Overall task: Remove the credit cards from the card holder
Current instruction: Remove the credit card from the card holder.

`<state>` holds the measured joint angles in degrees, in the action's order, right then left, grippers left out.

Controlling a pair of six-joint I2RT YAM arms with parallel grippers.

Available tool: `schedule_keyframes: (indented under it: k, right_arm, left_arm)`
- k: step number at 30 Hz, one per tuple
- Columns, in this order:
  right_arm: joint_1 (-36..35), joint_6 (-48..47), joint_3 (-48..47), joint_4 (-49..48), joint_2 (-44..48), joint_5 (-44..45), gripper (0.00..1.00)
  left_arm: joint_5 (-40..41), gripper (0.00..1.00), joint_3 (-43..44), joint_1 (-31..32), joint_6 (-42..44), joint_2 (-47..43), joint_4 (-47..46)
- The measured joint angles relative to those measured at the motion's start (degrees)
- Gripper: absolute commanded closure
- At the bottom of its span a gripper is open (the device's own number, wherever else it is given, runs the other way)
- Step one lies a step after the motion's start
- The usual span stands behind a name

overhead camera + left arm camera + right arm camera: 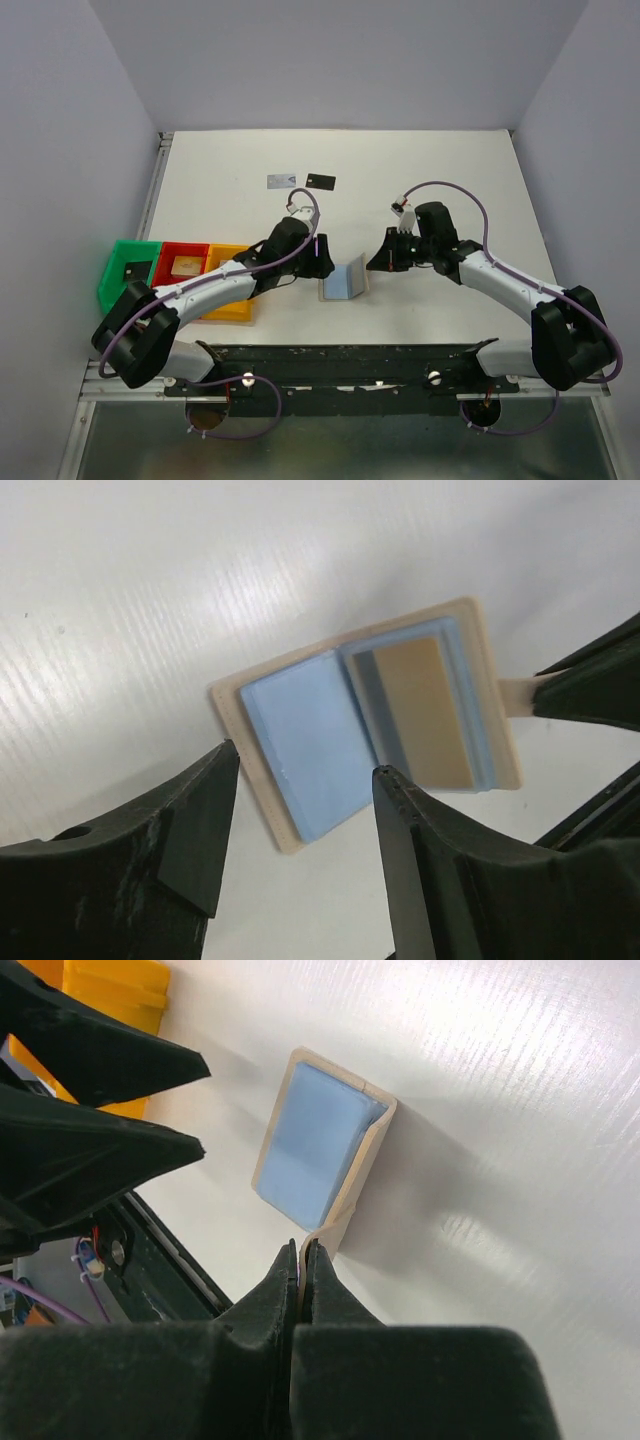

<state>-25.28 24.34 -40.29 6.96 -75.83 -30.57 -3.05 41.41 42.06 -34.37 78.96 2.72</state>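
Three bins [178, 287] (green, red, yellow) sit at nine o'clock of the open card holder [345, 280]. The left gripper [305, 763] is spread wide and holds nothing. The right gripper [303, 1250] pinches the holder's three-o'clock edge. Only the left wrist shows the orange-gold card [425, 710] inside. A silvery card [281, 181] and a black card [321, 181] lie at twelve.

Both arms bend inward, the left gripper [305, 763] spread wide, the right gripper [302, 1252] pinched closed on the card holder [310, 1145] edge.
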Motion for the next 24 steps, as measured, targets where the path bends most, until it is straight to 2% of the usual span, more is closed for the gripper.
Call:
schedule_keyframes:
  k: [4, 10, 24]
  right_arm:
    - [0.0, 0.0, 0.0, 0.0, 0.0, 0.0, 1.00]
    - [0.0, 0.0, 0.0, 0.0, 0.0, -0.3, 1.00]
    - [0.0, 0.0, 0.0, 0.0, 0.0, -0.6, 1.00]
  left_arm:
    - [-1.9, 0.32, 1.2, -0.1, 0.0, -0.6, -3.1]
    - [-9.7, 0.33, 5.7, 0.1, 0.2, 7.3, -7.7]
    - [-14.8, 0.34, 10.8, 2.0, 2.9, 13.4, -6.2]
